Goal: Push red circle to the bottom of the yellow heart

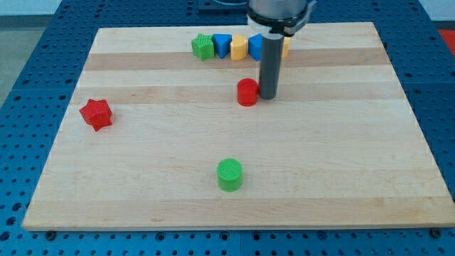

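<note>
the red circle [247,92] sits a bit above the middle of the board [341,178], and my tip [269,97] is right at its right side, touching it or almost touching, i cannot tell which. there is no hand here to open or close, just a dark rod, so nothing is held. the yellow heart is hard to pick out. there is a yellow block [238,48] in the row at the view's top, and a bit more yellow [286,47] peeks out behind the rod, and i cannot tell which one is the heart. either way the circle is already below that row and not far from it, so i think only a small push is left. from the right side my tip would send the circle to the view's left, so i think it is best to go slow and stop once the circle is straight under the heart. if it must also go up, my tip should come around below it first. the row also has a green block [203,47], a blue triangle [222,46] and a blue block [256,45], all close together, and a hard push up could bump them. the red star [96,114] at the view's left and the green circle [229,175] near the view's bottom are well apart and not in the way.
</note>
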`<control>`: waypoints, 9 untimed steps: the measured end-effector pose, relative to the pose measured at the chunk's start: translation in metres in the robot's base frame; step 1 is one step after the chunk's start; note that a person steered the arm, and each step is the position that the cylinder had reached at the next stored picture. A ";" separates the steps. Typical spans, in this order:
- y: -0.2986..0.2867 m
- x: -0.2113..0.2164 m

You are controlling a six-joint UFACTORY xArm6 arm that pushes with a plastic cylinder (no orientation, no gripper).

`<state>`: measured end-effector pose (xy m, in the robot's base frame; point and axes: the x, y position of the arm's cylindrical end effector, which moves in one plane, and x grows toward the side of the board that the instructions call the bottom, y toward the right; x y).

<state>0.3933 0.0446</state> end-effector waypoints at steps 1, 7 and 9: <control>-0.015 0.006; -0.061 0.028; -0.049 0.026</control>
<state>0.4191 -0.0049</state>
